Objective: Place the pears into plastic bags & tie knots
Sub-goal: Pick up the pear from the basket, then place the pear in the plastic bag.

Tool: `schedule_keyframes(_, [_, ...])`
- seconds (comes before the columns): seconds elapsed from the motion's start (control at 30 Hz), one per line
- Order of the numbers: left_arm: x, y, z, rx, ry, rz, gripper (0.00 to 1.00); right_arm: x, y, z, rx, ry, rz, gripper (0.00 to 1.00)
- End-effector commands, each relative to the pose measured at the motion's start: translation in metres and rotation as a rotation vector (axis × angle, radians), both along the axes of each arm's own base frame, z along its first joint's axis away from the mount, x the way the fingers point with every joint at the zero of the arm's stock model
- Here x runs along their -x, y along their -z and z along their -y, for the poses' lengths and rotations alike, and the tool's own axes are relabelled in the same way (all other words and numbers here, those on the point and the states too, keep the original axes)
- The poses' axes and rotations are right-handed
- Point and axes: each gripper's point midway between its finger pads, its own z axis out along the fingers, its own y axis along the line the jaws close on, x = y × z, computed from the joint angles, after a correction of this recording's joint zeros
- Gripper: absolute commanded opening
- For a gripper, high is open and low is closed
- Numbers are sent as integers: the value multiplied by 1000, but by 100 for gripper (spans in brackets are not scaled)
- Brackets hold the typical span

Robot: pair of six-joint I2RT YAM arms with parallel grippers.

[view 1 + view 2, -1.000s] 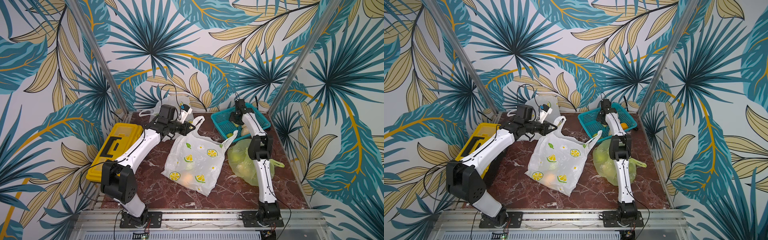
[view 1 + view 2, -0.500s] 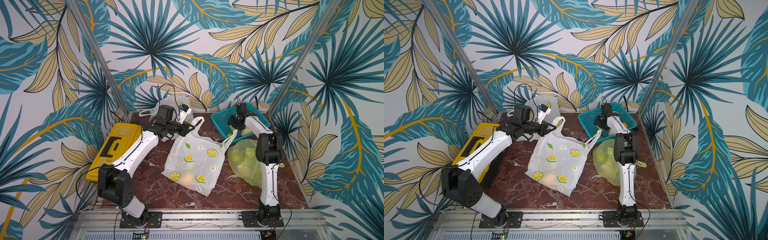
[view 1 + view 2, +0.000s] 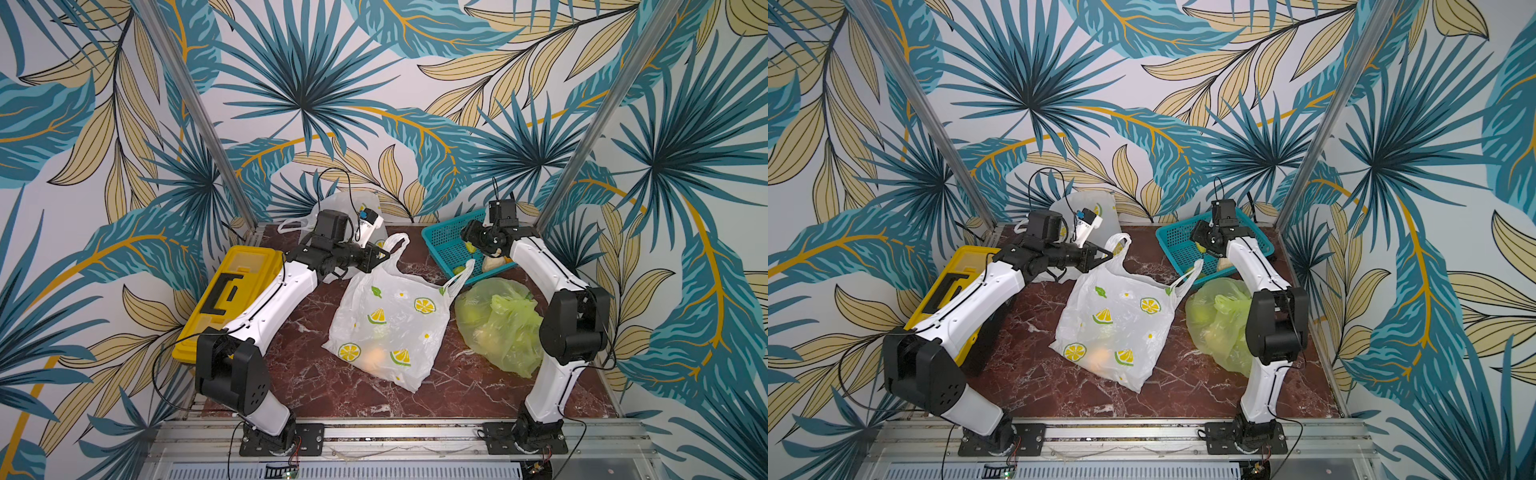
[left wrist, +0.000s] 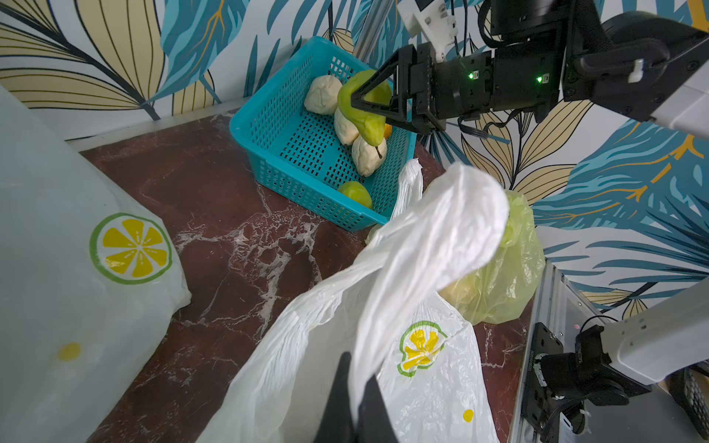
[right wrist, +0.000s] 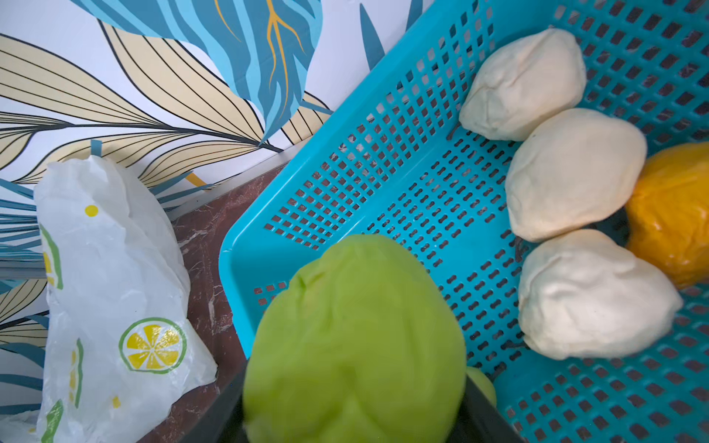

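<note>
Against the left wall sits a yellow toolbox, and the left arm reaches out past it. The left gripper is pinched fully closed on one handle of the lemon-print bag and holds that handle up off the bench. Behind it, by the back wall, a spare white bag lies unused.

The lemon-print bag runs lengthwise from its raised mouth at the back to its closed bottom at the front, where an orange pear shows through the plastic. Its other handle droops against the front corner of the teal basket.

Over that basket hangs the right gripper, its jaws part-way apart and clamped across the fat middle of a green pear, whose stem end points down at a tilt. Below it in the basket are three cream pears, one orange one and a small green one.

That pear has to go toward the robot's left and a little forward, into the mouth between the two handles. With only one handle lifted, I'd judge the opening slack and narrow on the basket side.

Furthest right, beside the right arm, the green bag already holds fruit. Its top looks gathered, but I cannot tell if it is knotted.
</note>
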Motion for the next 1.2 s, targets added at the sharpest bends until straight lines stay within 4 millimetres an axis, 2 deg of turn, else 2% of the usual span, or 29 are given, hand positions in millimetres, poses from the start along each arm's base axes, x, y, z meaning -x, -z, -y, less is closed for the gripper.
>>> schedule_keyframes(0.0, [-1,-12,3,15,17,43,0,6,15,0,19,-2,-33,22])
schedule_keyframes(0.13, [-4,-13,3,12,13,48,0,12,2,-11,-14,-39,-21,21])
schedule_keyframes(0.23, [-6,-16,6,23,18,44,0,28,-29,-34,-15,-119,24,21])
schedule_keyframes(0.37, [-10,-20,10,32,19,45,0,63,-72,-63,37,-228,82,22])
schedule_keyframes(0.43, [-11,-23,12,37,21,47,0,85,-79,-82,44,-286,76,22])
schedule_keyframes(0.57, [-11,-26,19,41,35,54,0,131,-56,-144,-64,-430,12,21])
schedule_keyframes(0.63, [-10,-28,23,45,43,53,0,152,-43,-168,-133,-475,-21,22])
schedule_keyframes(0.83, [-3,-33,31,57,74,57,0,188,-12,-217,-258,-538,-100,21])
schedule_keyframes(1.0, [3,-25,35,55,101,42,0,195,3,-247,-357,-570,-155,21])
schedule_keyframes(1.17, [7,-20,37,54,112,31,0,178,7,-261,-456,-530,-136,21])
